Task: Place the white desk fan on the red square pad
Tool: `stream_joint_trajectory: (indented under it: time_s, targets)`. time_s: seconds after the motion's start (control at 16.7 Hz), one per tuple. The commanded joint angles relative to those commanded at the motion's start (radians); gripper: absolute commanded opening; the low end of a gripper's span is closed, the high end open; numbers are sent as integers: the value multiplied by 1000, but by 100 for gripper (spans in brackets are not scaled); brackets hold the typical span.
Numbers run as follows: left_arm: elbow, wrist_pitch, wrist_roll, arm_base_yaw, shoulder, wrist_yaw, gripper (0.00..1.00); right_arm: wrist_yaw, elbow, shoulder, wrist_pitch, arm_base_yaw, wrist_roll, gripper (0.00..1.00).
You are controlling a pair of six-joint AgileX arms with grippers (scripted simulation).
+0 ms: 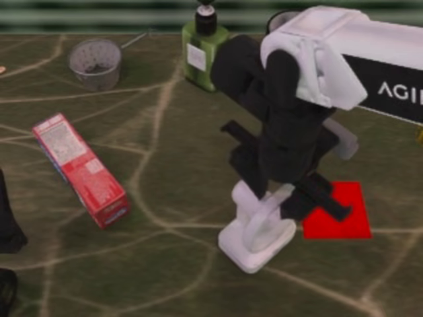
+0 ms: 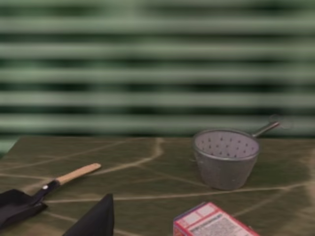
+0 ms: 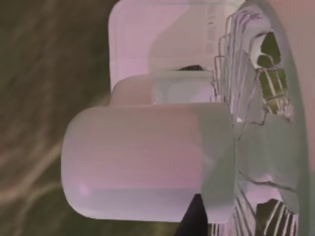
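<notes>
- White desk fan (image 1: 258, 231): stands on table, just left of red square pad (image 1: 347, 218); not yet placed.
- Right gripper (image 1: 291, 191): over fan's head; grip state cannot be told.
- Left arm (image 1: 8, 228): parked at left edge.

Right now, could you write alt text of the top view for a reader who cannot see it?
The right end effector is over the white desk fan, which stands just left of the red square pad. A red carton, strainer and green bottle lie farther off.

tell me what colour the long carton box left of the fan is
Red with white printed panels, clearest in the top view.
</notes>
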Motion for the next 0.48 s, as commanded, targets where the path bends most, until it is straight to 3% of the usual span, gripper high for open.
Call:
stream_joint_trajectory:
  time_s: [0.18, 0.48]
  targets:
    - [0, 0, 0, 0, 0, 0, 100, 0, 0, 0, 0, 0, 0, 2]
    - [0, 0, 0, 0, 0, 0, 100, 0, 0, 0, 0, 0, 0, 0]
